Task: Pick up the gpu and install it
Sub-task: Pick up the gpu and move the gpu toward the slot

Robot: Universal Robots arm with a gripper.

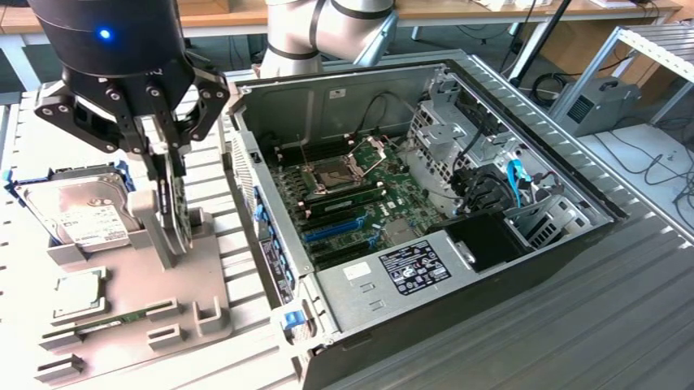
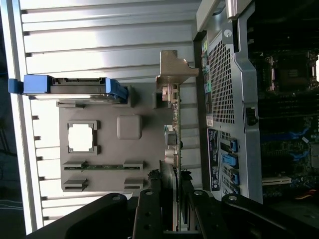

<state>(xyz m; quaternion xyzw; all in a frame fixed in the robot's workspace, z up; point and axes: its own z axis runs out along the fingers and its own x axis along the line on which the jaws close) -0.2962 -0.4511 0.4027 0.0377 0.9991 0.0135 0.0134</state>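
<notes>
Claw (image 1: 168, 188): astride the gpu (image 1: 180, 210); clamped on it.
Gpu: upright on edge in the gray holder (image 1: 141, 286) beside the computer case (image 1: 325, 75), likely so its faces can be gripped.

The claw (image 1: 171, 166) is matt black, and the gpu (image 2: 172, 130) between its tips shows a thin circuit-board edge and, at the end far from the claw, a bright bare-metal bracket (image 2: 173, 69). Under the claw lies a smooth, matt grey plastic tray (image 1: 152, 284), and on it, beside the claw, a drive (image 1: 81, 207) has a shiny metal face, a white paper label and blue plastic rails. On the claw's other side the case (image 1: 314, 106) is satin bare sheet metal, perforated at its rear wall, holding a glossy board (image 1: 363, 203), all on a ribbed aluminium table (image 1: 607, 309).
</notes>
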